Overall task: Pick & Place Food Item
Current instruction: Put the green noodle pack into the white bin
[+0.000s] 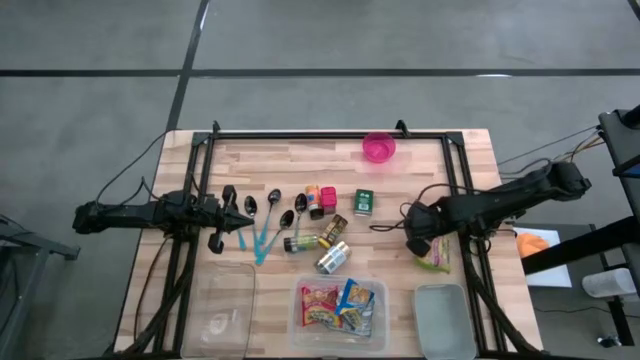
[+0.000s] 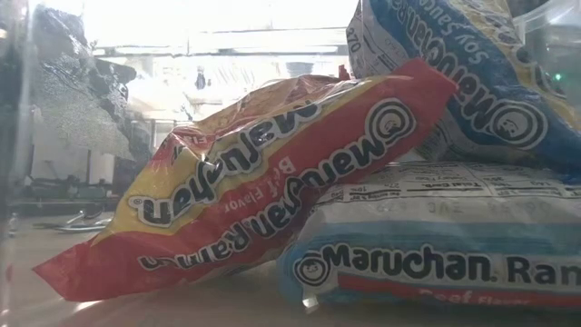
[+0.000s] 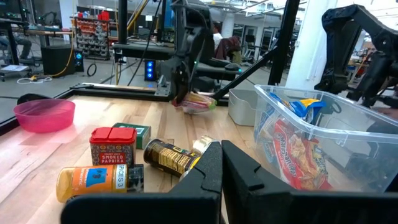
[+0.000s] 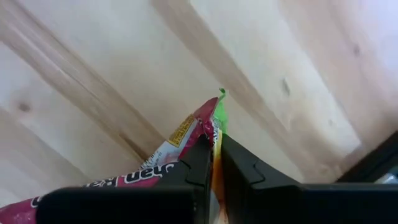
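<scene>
My right gripper [image 4: 214, 155] is pinched shut on the packet [image 1: 436, 259] at the table's right edge, so the bin [image 1: 374, 335] lies to its left, nearer than the idle, closed left gripper [image 1: 243, 222].

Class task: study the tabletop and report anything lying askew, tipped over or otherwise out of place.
Three things stand out. A yellow spice bottle and a dark brown jar lie on their sides. A green-and-red ramen packet, pinched by the right tool, sits apart from the packets in the clear plastic bin.
</scene>
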Action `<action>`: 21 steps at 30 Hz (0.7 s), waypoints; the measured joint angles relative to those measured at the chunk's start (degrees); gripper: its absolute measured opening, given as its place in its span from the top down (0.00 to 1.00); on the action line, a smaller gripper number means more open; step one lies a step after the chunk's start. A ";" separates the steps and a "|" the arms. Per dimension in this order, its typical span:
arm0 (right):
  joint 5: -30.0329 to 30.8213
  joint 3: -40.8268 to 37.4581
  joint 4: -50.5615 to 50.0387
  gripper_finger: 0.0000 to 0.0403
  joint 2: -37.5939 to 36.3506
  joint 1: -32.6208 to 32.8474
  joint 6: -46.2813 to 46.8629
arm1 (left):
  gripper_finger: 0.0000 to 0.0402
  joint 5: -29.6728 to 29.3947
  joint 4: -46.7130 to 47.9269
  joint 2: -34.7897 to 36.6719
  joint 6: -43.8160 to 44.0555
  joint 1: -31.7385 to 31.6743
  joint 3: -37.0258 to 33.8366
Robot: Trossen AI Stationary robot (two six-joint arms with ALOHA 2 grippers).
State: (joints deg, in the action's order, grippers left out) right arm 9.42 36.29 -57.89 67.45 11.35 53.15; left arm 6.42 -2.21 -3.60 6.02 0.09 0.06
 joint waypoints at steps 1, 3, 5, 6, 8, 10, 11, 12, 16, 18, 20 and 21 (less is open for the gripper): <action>0.17 0.33 0.42 0.96 -0.76 0.00 -0.17 | 1.00 0.00 0.00 0.00 0.00 -0.01 -0.01; 1.24 1.01 1.16 0.96 -2.32 0.01 -0.69 | 1.00 0.00 0.00 0.00 0.00 0.00 0.01; 2.07 1.66 2.33 0.96 -3.91 0.00 -1.26 | 1.00 0.00 -0.01 0.00 0.00 0.00 -0.01; 2.62 2.04 3.12 0.96 -4.73 0.00 -1.65 | 1.00 0.00 -0.01 0.00 0.00 0.00 0.01; 2.99 2.77 5.06 0.96 -6.57 0.00 -2.82 | 1.00 0.00 0.01 0.00 0.00 0.00 0.01; 3.86 3.36 7.03 0.96 -8.36 0.00 -3.82 | 1.00 0.00 -0.01 0.00 0.00 0.00 0.01; 4.28 3.58 8.02 0.96 -9.25 -0.01 -4.22 | 1.00 0.00 0.01 0.00 0.00 0.00 0.01; 4.52 3.68 9.47 0.96 -10.21 -0.02 -4.88 | 1.00 0.00 -0.01 0.00 0.00 0.00 0.01; 5.78 3.72 15.83 0.96 -14.02 -0.02 -8.96 | 1.00 0.00 0.01 0.00 0.00 0.00 0.00; 5.81 3.70 19.53 0.96 -15.57 -0.02 -10.99 | 1.00 0.00 0.01 0.00 0.00 0.00 0.01; 5.78 3.70 23.38 0.96 -16.72 -0.02 -13.16 | 1.00 0.00 -0.01 0.00 0.00 0.00 0.01; 5.78 3.70 25.56 0.96 -17.11 0.00 -14.35 | 1.00 0.00 -0.01 0.00 0.00 0.00 0.01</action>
State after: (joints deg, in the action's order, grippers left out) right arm 15.20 39.99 -32.34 50.33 11.35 38.81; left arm 6.42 -2.22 -3.60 6.02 0.09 0.07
